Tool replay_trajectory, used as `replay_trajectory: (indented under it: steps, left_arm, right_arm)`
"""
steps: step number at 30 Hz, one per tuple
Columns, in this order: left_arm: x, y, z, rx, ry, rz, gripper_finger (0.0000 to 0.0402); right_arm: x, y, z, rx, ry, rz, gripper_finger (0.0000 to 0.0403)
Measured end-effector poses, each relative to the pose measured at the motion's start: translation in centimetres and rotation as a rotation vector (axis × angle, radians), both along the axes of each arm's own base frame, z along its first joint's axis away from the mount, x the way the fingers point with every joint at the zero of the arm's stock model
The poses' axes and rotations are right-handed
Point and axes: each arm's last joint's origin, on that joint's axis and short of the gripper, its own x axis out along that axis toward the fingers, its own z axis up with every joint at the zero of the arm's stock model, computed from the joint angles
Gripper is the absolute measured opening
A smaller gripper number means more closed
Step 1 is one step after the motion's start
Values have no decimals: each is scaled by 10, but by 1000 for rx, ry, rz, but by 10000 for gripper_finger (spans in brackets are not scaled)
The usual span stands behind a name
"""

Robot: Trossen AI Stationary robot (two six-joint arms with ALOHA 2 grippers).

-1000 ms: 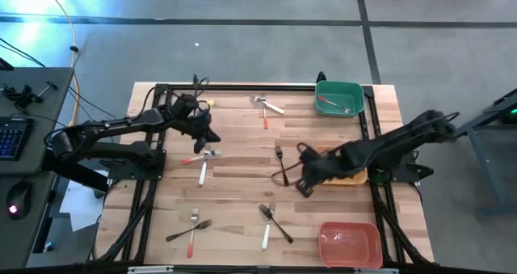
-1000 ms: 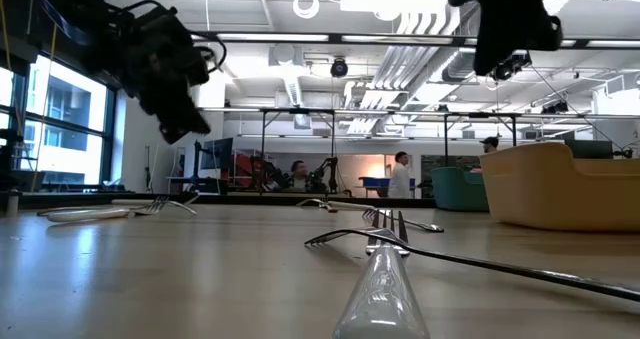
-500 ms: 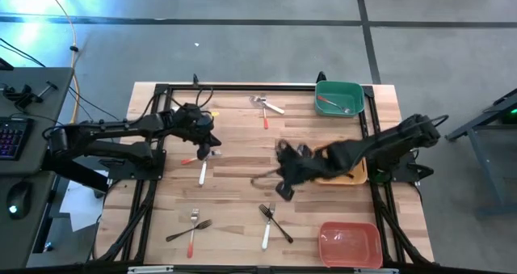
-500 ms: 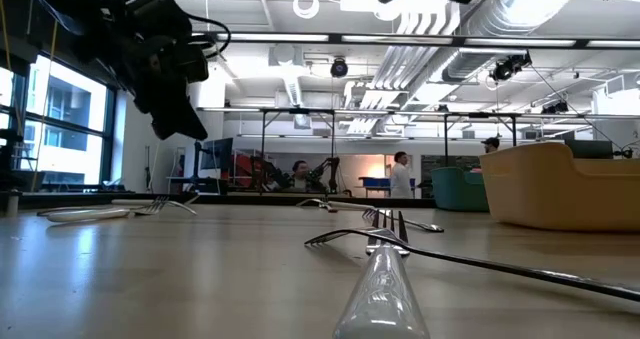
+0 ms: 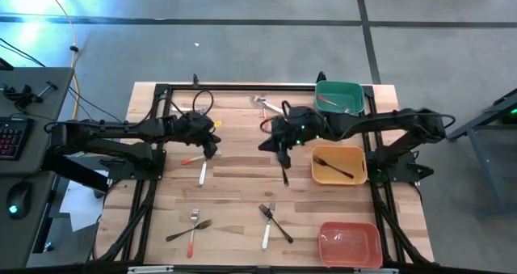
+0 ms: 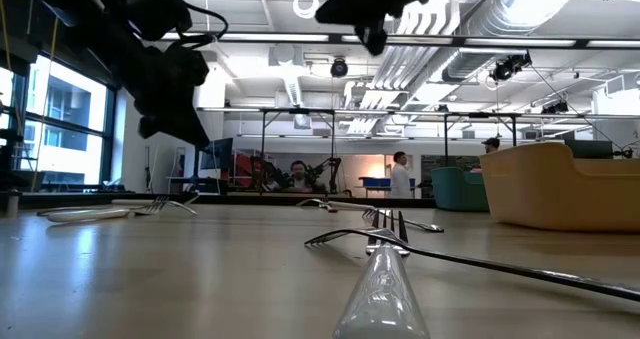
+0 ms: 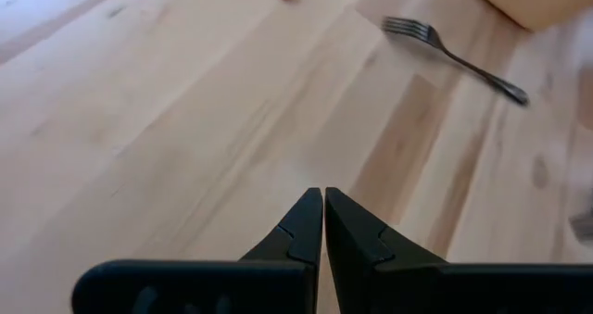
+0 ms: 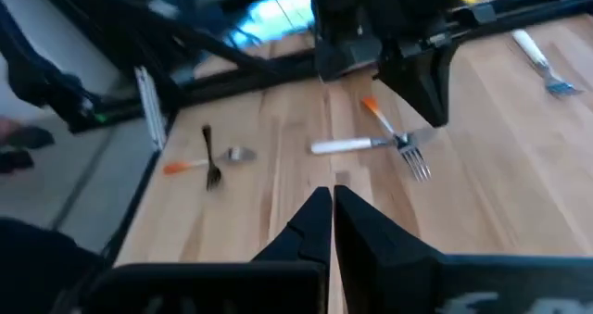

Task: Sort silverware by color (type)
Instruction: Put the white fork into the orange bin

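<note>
Silverware lies flat in pairs about the wooden table. My left gripper (image 5: 211,149) (image 7: 323,203) hangs shut above an orange-handled utensil (image 5: 192,158) and a white-handled fork (image 5: 202,174) (image 8: 371,145), touching neither. My right gripper (image 5: 279,151) (image 8: 332,203) hovers shut over the table's middle, just on the far side of a black fork (image 5: 283,172) (image 7: 454,59). Other pairs lie near the far edge (image 5: 267,106), at the near left (image 5: 191,226) and at the near middle (image 5: 271,222). In the low view both grippers (image 6: 190,129) (image 6: 376,41) hang well above the tabletop.
Three bins stand along the table's right side: a green one (image 5: 353,90) at the far corner holding a red-handled utensil, a yellow one (image 5: 319,177) in the middle holding a black fork, and a red one (image 5: 327,246) at the near corner. Black frame rails run beside them.
My right gripper has swung away from the yellow bin toward the table's left, then toward the far edge, and now hangs over the middle. The yellow bin, covered by that arm before, now shows. My left gripper has stayed in about the same place.
</note>
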Motion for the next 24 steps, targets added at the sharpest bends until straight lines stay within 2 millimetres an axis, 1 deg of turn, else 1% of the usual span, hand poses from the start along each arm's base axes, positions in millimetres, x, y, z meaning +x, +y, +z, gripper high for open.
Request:
replay_trajectory:
  steps: [3,7,10,12,14,17,19,24]
  left_arm:
    - [0,0,0,-19,-5,46,7]
    - [-3,1,-8,-80,6,88,2]
    - [-8,2,-18,-108,24,87,1]
    - [-13,2,-27,-109,39,87,0]
    - [-16,2,-34,-105,31,78,0]
    - [-18,4,-43,-118,-42,50,0]
    - [-20,5,-47,-129,-86,33,0]
    - [-25,10,-52,-116,-107,4,0]
  right_arm:
    - [-4,-14,-17,69,1,-40,0]
    - [-9,-28,-24,65,70,-130,0]
    - [-11,-41,-22,42,109,-220,0]
    - [-11,-53,-18,51,116,-277,0]
    - [-11,-69,-17,76,160,-331,0]
    - [-1,-93,-13,100,235,-395,0]
    - [9,-109,-12,88,302,-420,0]
    - [34,-156,-28,67,511,-445,0]
